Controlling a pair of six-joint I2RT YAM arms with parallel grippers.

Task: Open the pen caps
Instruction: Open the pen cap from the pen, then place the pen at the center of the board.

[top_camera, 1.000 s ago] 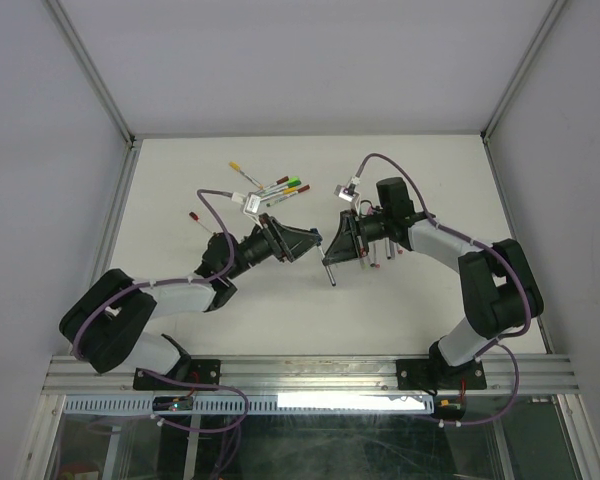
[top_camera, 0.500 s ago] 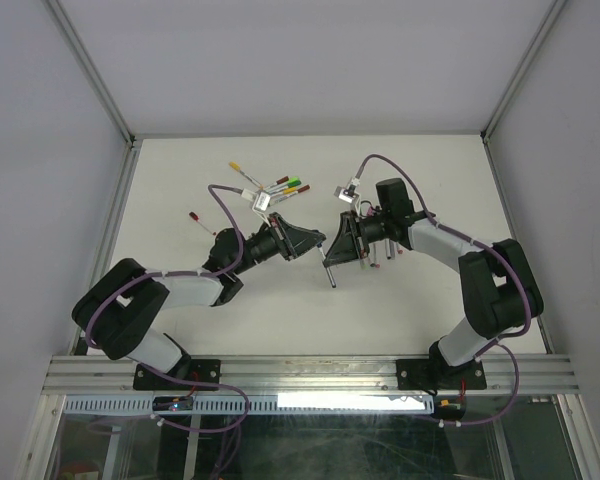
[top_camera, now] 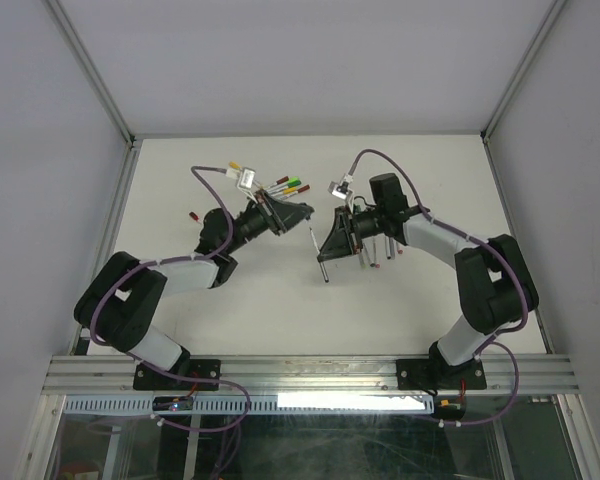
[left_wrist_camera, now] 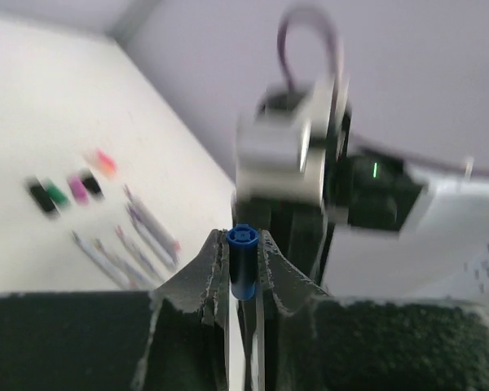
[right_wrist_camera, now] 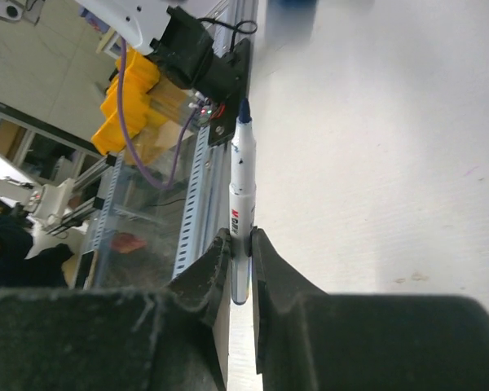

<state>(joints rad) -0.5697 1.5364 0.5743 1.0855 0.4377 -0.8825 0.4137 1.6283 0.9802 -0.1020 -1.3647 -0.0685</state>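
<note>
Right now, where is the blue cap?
Left wrist view, centre: the blue cap is pinched between the left gripper's jaws, the right arm just behind it.

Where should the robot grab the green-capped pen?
Probably just behind its cap, coming straight down and squeezing across the green-capped pen. It lies flat in a fan of pens that bunch together at the tails and spread out at the caps, so that end has the most room.
</note>
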